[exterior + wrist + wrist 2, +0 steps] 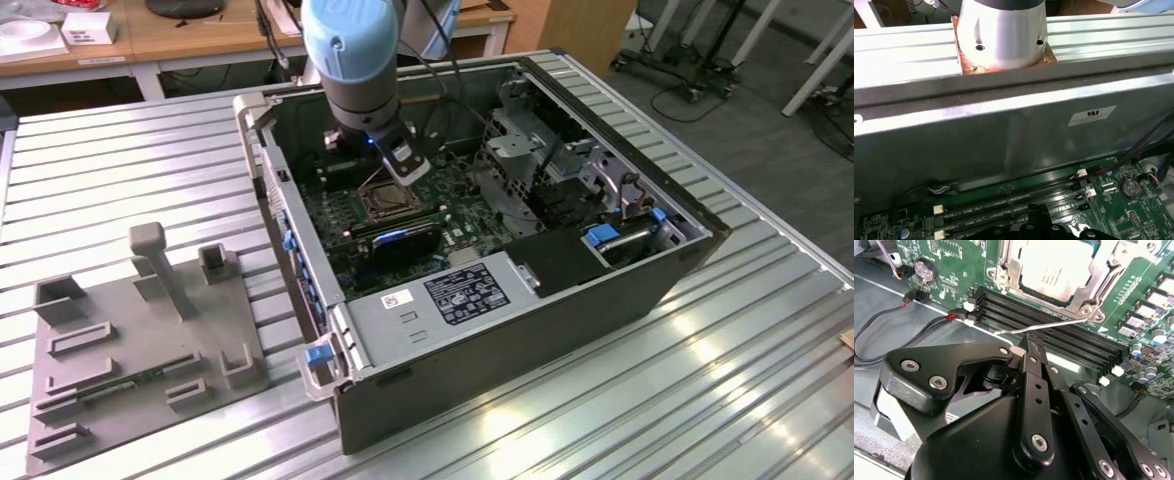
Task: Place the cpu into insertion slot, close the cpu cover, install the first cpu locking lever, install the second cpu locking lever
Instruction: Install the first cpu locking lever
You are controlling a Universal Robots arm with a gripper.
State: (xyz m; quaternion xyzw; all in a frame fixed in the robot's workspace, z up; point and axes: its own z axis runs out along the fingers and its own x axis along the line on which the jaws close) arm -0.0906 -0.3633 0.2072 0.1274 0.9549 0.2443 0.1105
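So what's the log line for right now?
pale square cpu: seated; silver frame cpu cover: down; thin silver lever: over black memory slots; hand: at lever

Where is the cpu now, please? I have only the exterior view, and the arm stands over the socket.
Observer: In the second wrist view the cpu lies in the insertion slot.
Operator: Is the cover down?
Observer: Yes, the cpu cover lies closed around the chip's edges.
Operator: And the levers?
Observer: One thin silver locking lever sticks out over the black memory slots. The gripper, fingertips together, is close beside it; I cannot tell whether they touch.
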